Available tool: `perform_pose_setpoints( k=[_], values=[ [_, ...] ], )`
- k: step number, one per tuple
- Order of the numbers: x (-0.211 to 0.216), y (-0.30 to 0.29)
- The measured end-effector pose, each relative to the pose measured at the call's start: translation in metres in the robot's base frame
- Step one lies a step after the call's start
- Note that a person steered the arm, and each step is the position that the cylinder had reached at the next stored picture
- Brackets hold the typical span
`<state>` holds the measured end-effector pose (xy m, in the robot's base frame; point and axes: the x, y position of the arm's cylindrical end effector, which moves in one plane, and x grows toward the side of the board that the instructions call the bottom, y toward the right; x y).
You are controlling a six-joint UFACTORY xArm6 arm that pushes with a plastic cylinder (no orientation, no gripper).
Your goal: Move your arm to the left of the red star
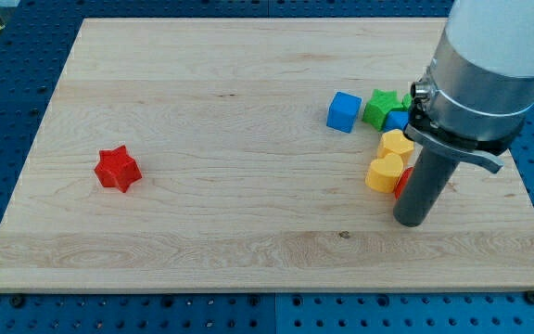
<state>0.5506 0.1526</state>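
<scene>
The red star (pixel 118 169) lies alone on the wooden board (pixel 221 102) at the view's left. My tip (pixel 412 223) rests on the board far to the star's right, at the view's lower right. It stands just below a cluster of blocks and touches or hides part of a red block (pixel 401 183). The arm's grey body covers the view's upper right.
The cluster at the view's right holds a blue cube (pixel 343 111), a green star (pixel 380 108), a second blue block (pixel 397 120), a yellow hexagon (pixel 397 145) and a yellow heart (pixel 385 173). Blue pegboard surrounds the board.
</scene>
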Motion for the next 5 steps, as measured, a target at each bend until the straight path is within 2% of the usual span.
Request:
perform_pose_setpoints(
  k=[3,4,5],
  values=[
    [-0.011,0.014],
    [-0.001,0.014],
    [0.030,-0.019]
  ],
)
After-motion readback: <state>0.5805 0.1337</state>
